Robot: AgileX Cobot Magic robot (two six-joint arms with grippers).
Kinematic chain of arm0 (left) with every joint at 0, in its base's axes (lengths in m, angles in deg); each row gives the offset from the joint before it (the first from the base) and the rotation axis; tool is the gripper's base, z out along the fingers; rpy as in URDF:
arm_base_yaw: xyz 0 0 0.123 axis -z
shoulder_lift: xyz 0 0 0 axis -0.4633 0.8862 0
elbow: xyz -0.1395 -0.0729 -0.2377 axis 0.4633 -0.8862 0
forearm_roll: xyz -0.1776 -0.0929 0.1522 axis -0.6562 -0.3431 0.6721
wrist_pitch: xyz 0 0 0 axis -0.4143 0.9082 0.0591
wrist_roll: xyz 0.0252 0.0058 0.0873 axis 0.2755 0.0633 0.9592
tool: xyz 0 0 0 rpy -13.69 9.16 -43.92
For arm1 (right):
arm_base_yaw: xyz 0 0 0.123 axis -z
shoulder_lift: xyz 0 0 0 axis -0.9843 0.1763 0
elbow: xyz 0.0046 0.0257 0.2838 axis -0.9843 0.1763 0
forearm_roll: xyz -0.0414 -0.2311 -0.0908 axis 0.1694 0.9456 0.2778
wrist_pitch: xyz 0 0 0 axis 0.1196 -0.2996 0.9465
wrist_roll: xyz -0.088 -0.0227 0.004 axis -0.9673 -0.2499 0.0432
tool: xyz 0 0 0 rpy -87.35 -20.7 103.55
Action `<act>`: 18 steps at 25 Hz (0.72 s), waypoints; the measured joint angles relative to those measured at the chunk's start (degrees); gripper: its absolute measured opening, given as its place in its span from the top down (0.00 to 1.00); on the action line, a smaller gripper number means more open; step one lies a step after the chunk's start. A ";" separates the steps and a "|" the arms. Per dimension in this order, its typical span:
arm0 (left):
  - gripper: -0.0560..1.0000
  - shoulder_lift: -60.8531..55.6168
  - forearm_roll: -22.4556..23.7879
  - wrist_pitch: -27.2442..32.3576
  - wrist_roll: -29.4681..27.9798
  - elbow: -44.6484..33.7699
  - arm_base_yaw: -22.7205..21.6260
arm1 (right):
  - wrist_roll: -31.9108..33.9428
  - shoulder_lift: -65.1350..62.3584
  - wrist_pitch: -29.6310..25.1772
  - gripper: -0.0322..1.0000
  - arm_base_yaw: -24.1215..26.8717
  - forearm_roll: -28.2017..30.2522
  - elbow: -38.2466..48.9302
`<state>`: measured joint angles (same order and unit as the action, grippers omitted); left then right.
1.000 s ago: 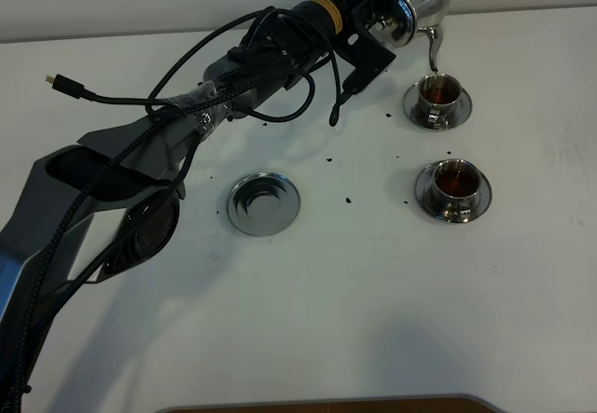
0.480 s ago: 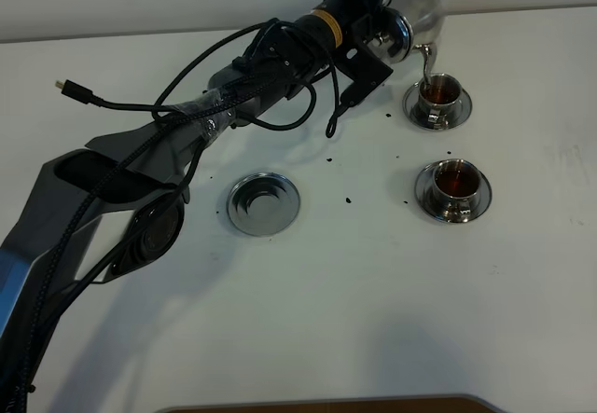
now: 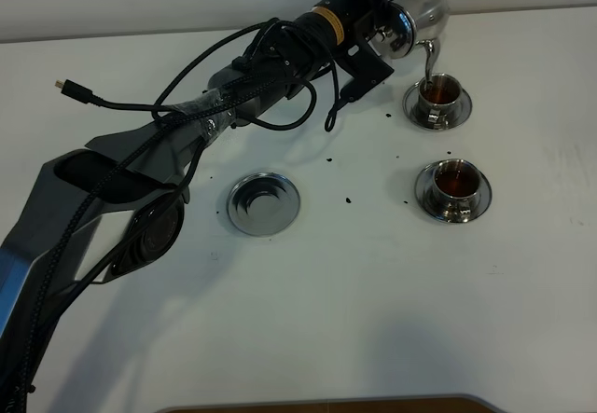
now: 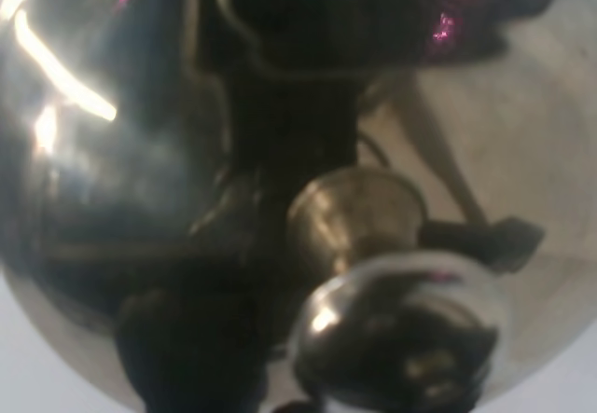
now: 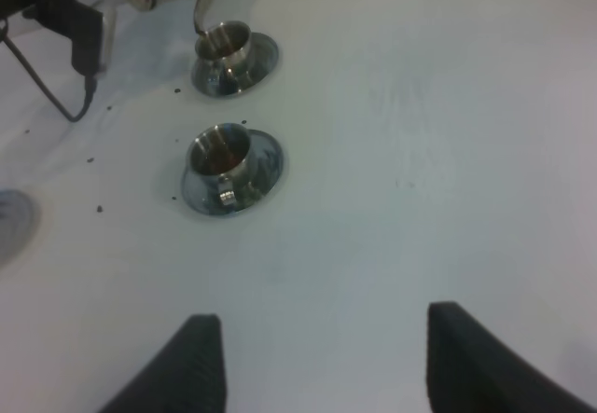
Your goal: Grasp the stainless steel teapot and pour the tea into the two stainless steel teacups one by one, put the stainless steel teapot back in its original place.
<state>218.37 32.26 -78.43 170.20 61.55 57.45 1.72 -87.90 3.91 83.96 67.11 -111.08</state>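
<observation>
Left jaws [image 3: 390, 3] clamped shut on the stainless steel teapot [image 3: 420, 7], teapot tilted with spout over the far teacup [image 3: 437, 91], near teacup [image 3: 453, 181] holding tea, empty saucer [image 3: 263, 203] on the white table [image 3: 373, 292], right jaws [image 5: 317, 362] parted, holding nothing.

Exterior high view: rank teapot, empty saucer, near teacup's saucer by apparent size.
1-2. Near teacup's saucer and empty saucer: look about alike, no ranking.
3. Teapot: partly hidden by the arm, so unsure.
</observation>
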 joint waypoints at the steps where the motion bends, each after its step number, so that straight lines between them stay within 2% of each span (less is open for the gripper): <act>1: 0.72 0.00 0.00 -0.43 0.41 0.00 0.00 | 0.00 0.00 0.00 0.50 0.00 0.00 0.00; 14: 0.72 0.00 0.00 -2.95 2.42 0.00 0.00 | 0.00 0.00 0.00 0.50 0.00 0.00 0.00; 18: 0.72 0.00 -1.25 -3.20 2.42 0.00 0.00 | 0.00 0.00 0.00 0.50 0.00 0.00 0.00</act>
<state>218.37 31.01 -81.63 172.62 61.55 57.45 1.72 -87.90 3.91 83.96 67.11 -111.08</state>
